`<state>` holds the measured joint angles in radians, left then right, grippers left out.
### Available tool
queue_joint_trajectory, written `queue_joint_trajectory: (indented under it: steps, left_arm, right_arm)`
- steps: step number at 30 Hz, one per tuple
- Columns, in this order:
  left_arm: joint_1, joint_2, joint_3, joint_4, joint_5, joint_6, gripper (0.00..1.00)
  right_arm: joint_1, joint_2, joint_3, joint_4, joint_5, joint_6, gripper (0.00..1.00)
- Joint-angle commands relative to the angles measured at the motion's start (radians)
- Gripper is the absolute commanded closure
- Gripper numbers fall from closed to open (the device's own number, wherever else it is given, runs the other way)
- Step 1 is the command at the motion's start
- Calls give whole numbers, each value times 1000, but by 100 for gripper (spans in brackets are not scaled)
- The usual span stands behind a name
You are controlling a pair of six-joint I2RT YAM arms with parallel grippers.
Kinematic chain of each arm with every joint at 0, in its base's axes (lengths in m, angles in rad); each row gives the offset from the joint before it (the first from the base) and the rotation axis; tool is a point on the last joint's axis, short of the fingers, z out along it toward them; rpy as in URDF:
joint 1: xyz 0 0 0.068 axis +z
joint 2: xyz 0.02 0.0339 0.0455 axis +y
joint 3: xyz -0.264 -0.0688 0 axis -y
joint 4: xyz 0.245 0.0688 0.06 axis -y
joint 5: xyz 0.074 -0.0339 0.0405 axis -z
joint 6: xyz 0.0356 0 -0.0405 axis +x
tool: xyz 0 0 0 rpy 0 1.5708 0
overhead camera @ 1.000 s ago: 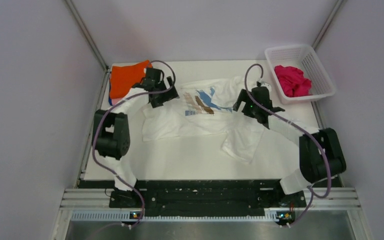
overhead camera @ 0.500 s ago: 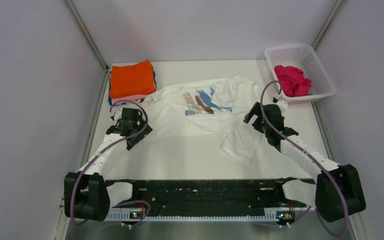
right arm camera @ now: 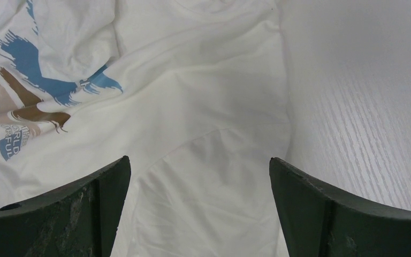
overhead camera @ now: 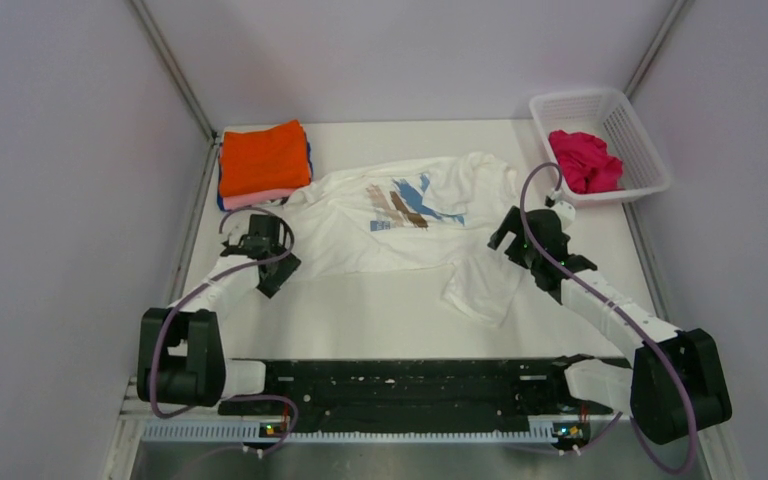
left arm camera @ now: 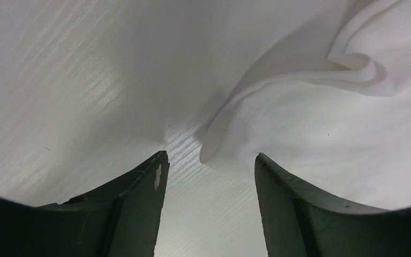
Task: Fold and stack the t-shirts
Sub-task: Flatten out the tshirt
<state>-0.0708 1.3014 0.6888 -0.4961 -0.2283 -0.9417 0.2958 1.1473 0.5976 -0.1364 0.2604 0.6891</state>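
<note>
The white t-shirt (overhead camera: 400,225) with its blue, brown and tan print lies spread across the table, one sleeve trailing toward the front right. My left gripper (overhead camera: 265,243) is open and empty at the shirt's left edge; in the left wrist view (left arm camera: 210,160) a cloth corner (left arm camera: 214,150) lies just ahead of the fingertips. My right gripper (overhead camera: 520,232) is open and empty over the right sleeve; the right wrist view (right arm camera: 199,163) shows the sleeve seam (right arm camera: 192,142) between the fingers. A folded orange shirt (overhead camera: 263,158) tops a stack at the back left. A magenta shirt (overhead camera: 584,160) lies crumpled in the basket.
The white lattice basket (overhead camera: 638,140) stands at the back right corner. Pink and blue folded layers (overhead camera: 250,197) show under the orange shirt. Walls close in the table on the left, back and right. The black arm rail (overhead camera: 410,385) runs along the near edge.
Both arms drew back from the far side toward the near side; the shirt lies as it did before. Since half a second ago the left gripper shifted slightly back toward the shirt's left edge.
</note>
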Motion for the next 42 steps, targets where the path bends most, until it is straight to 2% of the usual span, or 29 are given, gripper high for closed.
queue_joint_trajectory:
  steps: [1, 5, 9, 16, 17, 20, 26, 33, 38, 42]
  left_arm:
    - [5, 42, 33, 63, 1, -57, 39]
    - [5, 99, 41, 61, -5, -66, 41]
    - [4, 148, 60, 62, 22, -65, 48]
    - [5, 222, 91, 70, 81, -46, 66]
    - [5, 225, 89, 71, 85, -41, 70]
    - [4, 221, 83, 70, 89, -29, 99]
    - [3, 146, 69, 75, 79, 12, 100]
    - [3, 30, 60, 71, 69, 104, 100]
    - [3, -25, 33, 65, 79, 112, 100]
    - [3, -42, 28, 59, 62, 105, 100]
  right_arm:
    - [-7, 1, 50, -2, 26, -16, 1]
    - [-6, 2, 50, -8, 37, -16, 1]
    - [-5, 3, 52, -17, 46, -16, 1]
    - [-5, 4, 56, -32, 69, -16, 1]
    - [-6, 4, 57, -36, 73, -16, 2]
    - [-5, 5, 59, -40, 75, -17, 2]
    - [0, 11, 85, -113, 92, -11, 2]
    - [105, -40, 137, -389, 110, 25, 3]
    - [217, -97, 110, -594, 52, 72, 13]
    - [268, -93, 60, -616, -8, 118, 21]
